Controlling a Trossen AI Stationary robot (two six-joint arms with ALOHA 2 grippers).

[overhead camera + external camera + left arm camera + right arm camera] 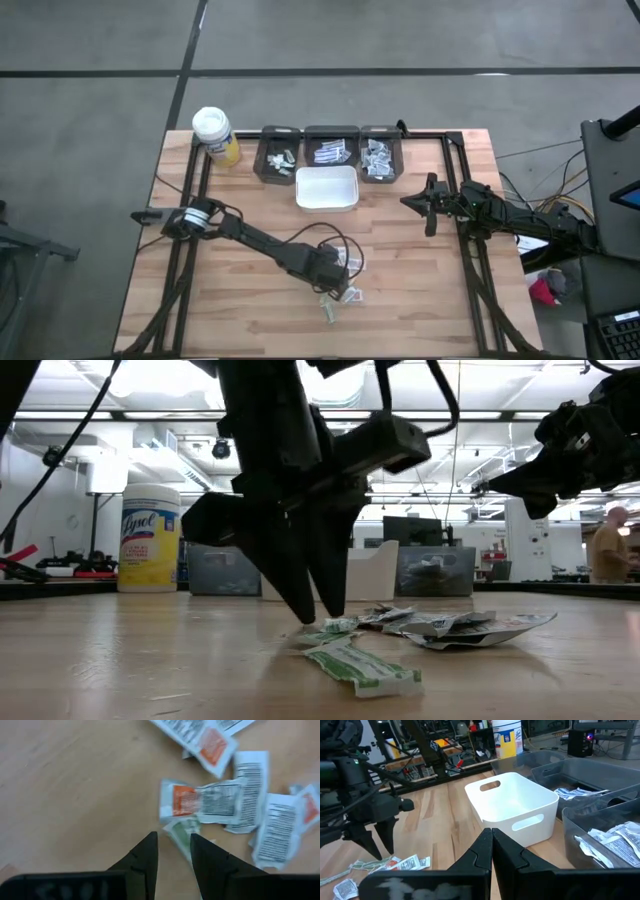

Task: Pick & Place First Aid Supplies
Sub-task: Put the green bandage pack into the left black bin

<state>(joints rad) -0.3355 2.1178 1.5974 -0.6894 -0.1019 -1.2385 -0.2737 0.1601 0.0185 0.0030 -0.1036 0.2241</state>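
Note:
Several first aid supplies lie loose on the wooden table near its front edge: white packets with orange print [200, 802], black-printed ones [275, 827], and a green-printed strip [362, 666]. My left gripper [173, 842] points steeply down over this heap, open with a narrow gap. Its tips stand on either side of the far end of a green-printed packet [182, 831], just above the table [318, 618]. My right gripper [491, 834] waits shut at the table's right side [412, 201], level and clear of everything.
A white bin [327, 187] stands at the table's far middle. Behind it three dark bins [331, 150] hold more packets. A white-capped yellow canister [215, 135] is at the far left corner. Black frame rails [186, 170] run along the table's sides.

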